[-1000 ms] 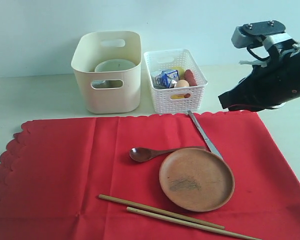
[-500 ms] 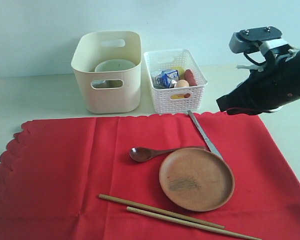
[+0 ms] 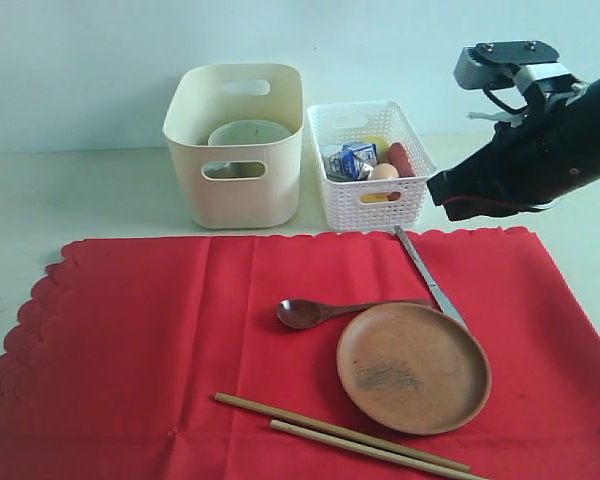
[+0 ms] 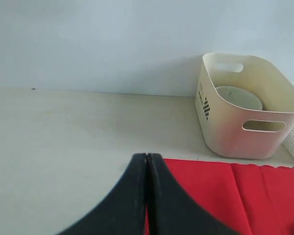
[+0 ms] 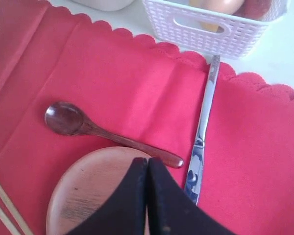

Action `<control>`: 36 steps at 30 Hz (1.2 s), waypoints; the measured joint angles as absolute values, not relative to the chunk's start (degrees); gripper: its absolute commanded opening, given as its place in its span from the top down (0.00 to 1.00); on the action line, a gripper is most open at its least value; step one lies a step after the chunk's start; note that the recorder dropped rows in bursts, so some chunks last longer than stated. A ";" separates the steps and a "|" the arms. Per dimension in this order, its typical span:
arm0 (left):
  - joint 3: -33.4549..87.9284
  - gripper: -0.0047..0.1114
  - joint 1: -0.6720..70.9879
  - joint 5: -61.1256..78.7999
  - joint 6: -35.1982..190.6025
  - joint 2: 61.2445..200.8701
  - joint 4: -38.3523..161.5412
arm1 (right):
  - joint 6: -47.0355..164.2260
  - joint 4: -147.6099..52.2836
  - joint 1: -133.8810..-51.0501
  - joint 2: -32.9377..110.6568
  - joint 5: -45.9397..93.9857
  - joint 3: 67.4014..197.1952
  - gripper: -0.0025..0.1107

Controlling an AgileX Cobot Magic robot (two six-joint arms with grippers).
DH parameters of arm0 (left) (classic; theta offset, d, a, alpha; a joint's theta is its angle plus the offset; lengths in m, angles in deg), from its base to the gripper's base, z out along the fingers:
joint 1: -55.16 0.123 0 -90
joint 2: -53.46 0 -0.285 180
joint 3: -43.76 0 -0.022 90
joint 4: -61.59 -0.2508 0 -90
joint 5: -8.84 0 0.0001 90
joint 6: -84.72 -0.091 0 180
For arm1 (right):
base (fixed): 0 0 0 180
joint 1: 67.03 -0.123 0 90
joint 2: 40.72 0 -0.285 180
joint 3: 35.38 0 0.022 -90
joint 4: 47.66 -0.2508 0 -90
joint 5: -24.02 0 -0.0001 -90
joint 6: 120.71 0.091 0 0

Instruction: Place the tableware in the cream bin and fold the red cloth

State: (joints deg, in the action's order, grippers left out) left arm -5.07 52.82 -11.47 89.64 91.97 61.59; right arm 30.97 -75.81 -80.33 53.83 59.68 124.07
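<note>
The red cloth (image 3: 140, 330) lies flat on the table. On it rest a dark wooden spoon (image 3: 320, 313), a round brown plate (image 3: 413, 367), a metal knife (image 3: 432, 282) and two long chopsticks (image 3: 340, 435). The cream bin (image 3: 235, 195) stands behind the cloth with a white bowl (image 3: 248, 133) inside. My right gripper (image 3: 438, 195) hangs shut and empty above the knife's far end; its wrist view shows its tip (image 5: 148, 160) over the plate (image 5: 88, 191), beside the spoon (image 5: 63, 119) and knife (image 5: 201, 147). My left gripper (image 4: 147, 156) is shut and empty, over the cloth's (image 4: 210, 191) edge, left of the bin (image 4: 245, 132).
A white lattice basket (image 3: 375, 205) with an egg, a sausage and a small carton stands right of the cream bin, its front close to the knife's far tip. Bare pale table (image 3: 70, 200) stretches left of the bin. A pale wall runs behind.
The whole scene now sits slightly further right and lower in the exterior view. Against the objects, my right gripper has edged left, toward the basket. Nothing on the cloth has moved.
</note>
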 measured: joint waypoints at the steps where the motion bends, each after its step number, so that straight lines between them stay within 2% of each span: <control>1: -5.07 0.96 52.82 -10.98 89.64 92.63 61.59 | 30.97 -75.81 -80.33 53.83 59.40 124.07 0.98; 19: -3.67 0.96 52.82 -7.60 91.06 97.78 63.13 | 32.86 -75.55 -80.33 60.28 66.75 133.97 0.98; 36: -3.67 0.96 50.86 -7.60 90.95 97.85 63.13 | 32.97 -76.04 -80.33 60.67 68.98 134.58 0.98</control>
